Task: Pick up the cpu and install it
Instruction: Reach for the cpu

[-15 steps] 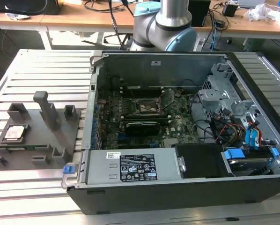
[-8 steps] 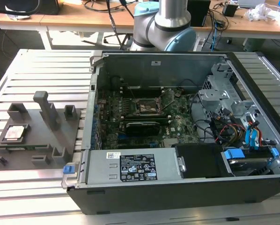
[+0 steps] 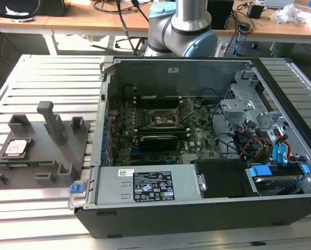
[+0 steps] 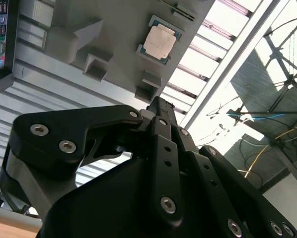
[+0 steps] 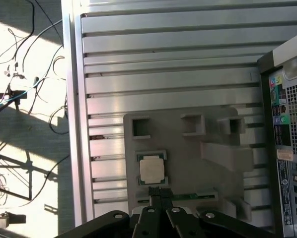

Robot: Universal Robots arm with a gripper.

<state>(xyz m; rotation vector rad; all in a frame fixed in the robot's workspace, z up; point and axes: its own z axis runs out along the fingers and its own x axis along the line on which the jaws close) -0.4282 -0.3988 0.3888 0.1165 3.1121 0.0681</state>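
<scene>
An open computer case [image 3: 197,65] lies on its side on the slatted metal desk [image 3: 51,78], taking up the middle and the exterior view's right. Inside it are the green motherboard [image 3: 197,138] with its black-framed socket [image 3: 163,119], a metal drive cage [image 3: 238,104] and a tangle of blue and red cables [image 3: 277,148]. Along the near edge of the case, the power supply [image 3: 186,182] carries a small white label [image 3: 125,172] and a larger black label [image 3: 153,190]. A white sticker [image 3: 173,70] sits on the far wall. The print on all three is too small to read. On the exterior view's left, right beside the case, a grey fixture plate [image 3: 38,148] with raised blocks holds the cpu [image 3: 16,148], which lies flat, metal top up, in a square recess. In both wrist views the hand [image 5: 158,189] hovers above this plate, its black fingertips [image 4: 160,101] pressed together and holding nothing. The cpu [image 5: 152,169] lies just beyond the tips, untouched. The first wrist view also shows the case's rear panel [image 5: 287,99] with coloured ports.
</scene>
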